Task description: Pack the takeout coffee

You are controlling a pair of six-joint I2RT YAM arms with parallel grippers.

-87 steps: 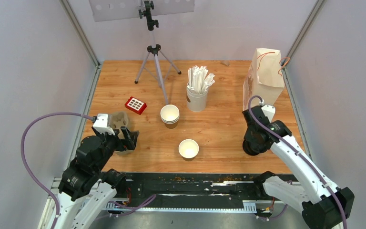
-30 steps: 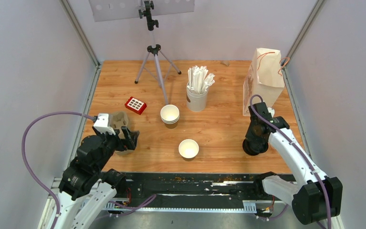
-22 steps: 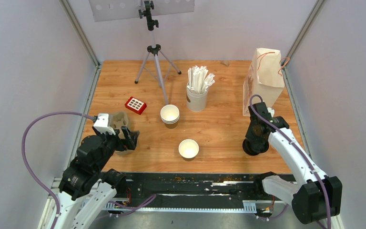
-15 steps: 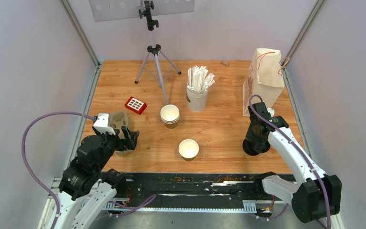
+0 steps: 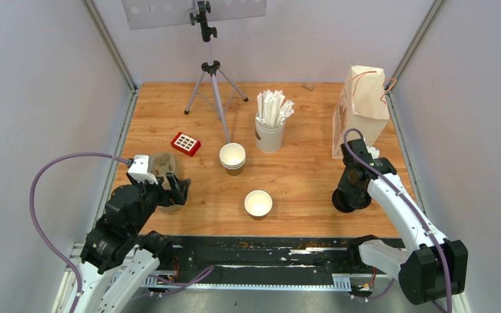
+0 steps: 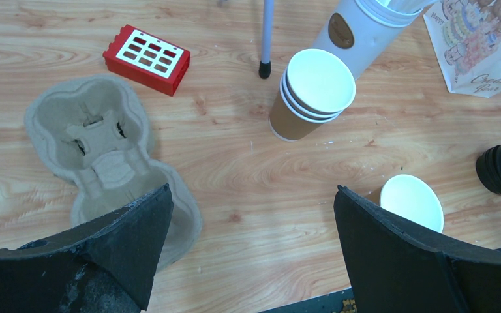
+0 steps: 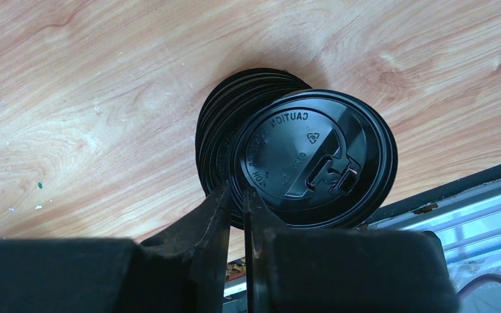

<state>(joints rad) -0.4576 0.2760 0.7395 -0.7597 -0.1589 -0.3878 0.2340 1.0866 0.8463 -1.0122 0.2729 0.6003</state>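
The wrist view shows the right pincer slightly open over the black lids; left pincer gapes empty.

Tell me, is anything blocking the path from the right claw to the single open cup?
Nothing visible: only bare tabletop lies between the right gripper, slightly open over the black lids, and the lone cup.

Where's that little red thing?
The red block lies left on the table in the top view, between the tripod and the cup carrier.
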